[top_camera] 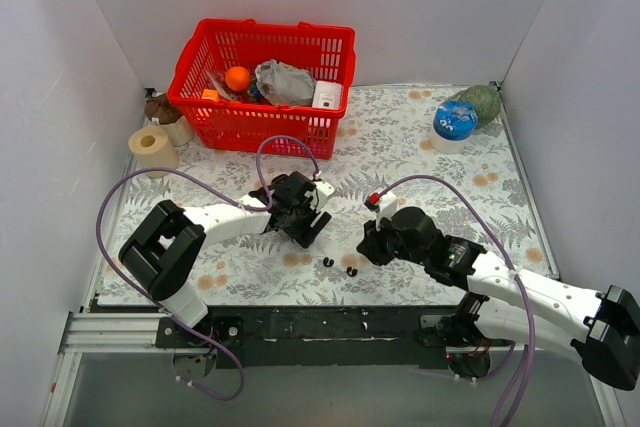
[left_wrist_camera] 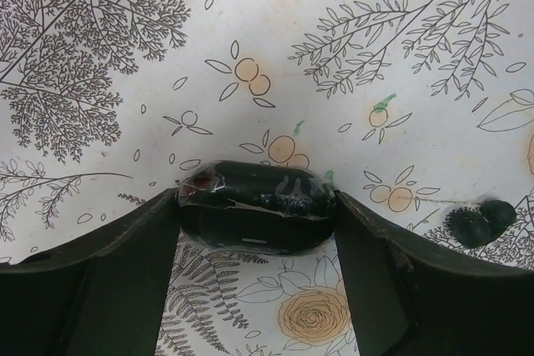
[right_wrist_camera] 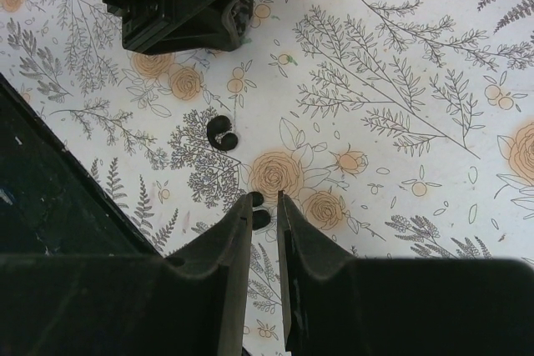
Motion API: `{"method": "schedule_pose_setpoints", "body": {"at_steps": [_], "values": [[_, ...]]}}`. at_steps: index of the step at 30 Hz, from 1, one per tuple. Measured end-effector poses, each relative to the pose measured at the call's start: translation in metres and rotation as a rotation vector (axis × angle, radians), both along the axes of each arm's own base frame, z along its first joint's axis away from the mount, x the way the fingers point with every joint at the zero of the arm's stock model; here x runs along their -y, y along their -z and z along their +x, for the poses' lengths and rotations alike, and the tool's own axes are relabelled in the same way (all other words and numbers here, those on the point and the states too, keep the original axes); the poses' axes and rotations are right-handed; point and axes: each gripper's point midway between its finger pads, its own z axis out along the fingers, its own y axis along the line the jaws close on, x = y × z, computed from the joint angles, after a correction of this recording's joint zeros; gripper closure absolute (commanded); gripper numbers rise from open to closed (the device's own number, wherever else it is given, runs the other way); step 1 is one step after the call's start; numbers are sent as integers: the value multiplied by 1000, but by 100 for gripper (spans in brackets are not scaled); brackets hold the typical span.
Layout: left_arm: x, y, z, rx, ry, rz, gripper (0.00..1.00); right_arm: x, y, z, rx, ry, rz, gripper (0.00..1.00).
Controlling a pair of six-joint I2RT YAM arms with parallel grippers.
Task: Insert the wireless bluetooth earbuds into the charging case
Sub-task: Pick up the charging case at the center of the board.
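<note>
My left gripper [top_camera: 305,230] [left_wrist_camera: 257,198] is shut on the black rounded charging case [left_wrist_camera: 250,221], held by its two ends just above the floral cloth. Two tiny black earbuds lie on the cloth between the arms. One earbud [top_camera: 327,262] [left_wrist_camera: 480,221] [right_wrist_camera: 221,132] lies free. The other earbud [top_camera: 351,272] [right_wrist_camera: 261,219] also lies free, below and just past the tips of my right gripper [top_camera: 366,250] [right_wrist_camera: 265,198]. The right jaws stand a narrow gap apart, and neither finger touches the earbud.
A red basket [top_camera: 265,77] of oddments stands at the back left, with a paper roll [top_camera: 152,147] beside it. A blue-lidded white tub [top_camera: 455,122] and a green object [top_camera: 482,102] are at the back right. White walls enclose the table.
</note>
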Motion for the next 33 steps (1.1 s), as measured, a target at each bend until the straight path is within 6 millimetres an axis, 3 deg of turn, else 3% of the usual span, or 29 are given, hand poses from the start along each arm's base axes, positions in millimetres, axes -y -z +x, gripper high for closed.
{"method": "schedule_pose_setpoints", "body": {"at_steps": [6,9,12,15,16,18,19,22,27,30,33], "values": [[-2,-4,-2,4,-14,-10,79,1,-8,0,11,7,19,74],[-4,-21,-6,43,-26,-58,80,0,-19,3,23,23,33,72],[5,-66,-8,164,-10,-232,84,-5,-45,9,51,38,83,67],[15,-129,-27,347,60,-499,91,-14,-77,14,86,37,147,46],[16,-150,-36,415,88,-594,99,-17,-89,15,98,33,169,37],[16,-180,-54,530,145,-753,100,-23,-112,15,119,15,214,31],[14,-188,-62,572,171,-812,100,-25,-123,15,129,5,231,23],[10,-194,-76,640,219,-902,100,-35,-159,12,149,-40,280,11],[11,-203,-79,681,237,-947,100,-57,-210,10,153,-124,331,6],[12,-215,-80,717,252,-972,100,-69,-214,11,125,-155,321,5],[14,-221,-81,733,267,-972,100,-76,-199,13,72,-167,278,6]]}}
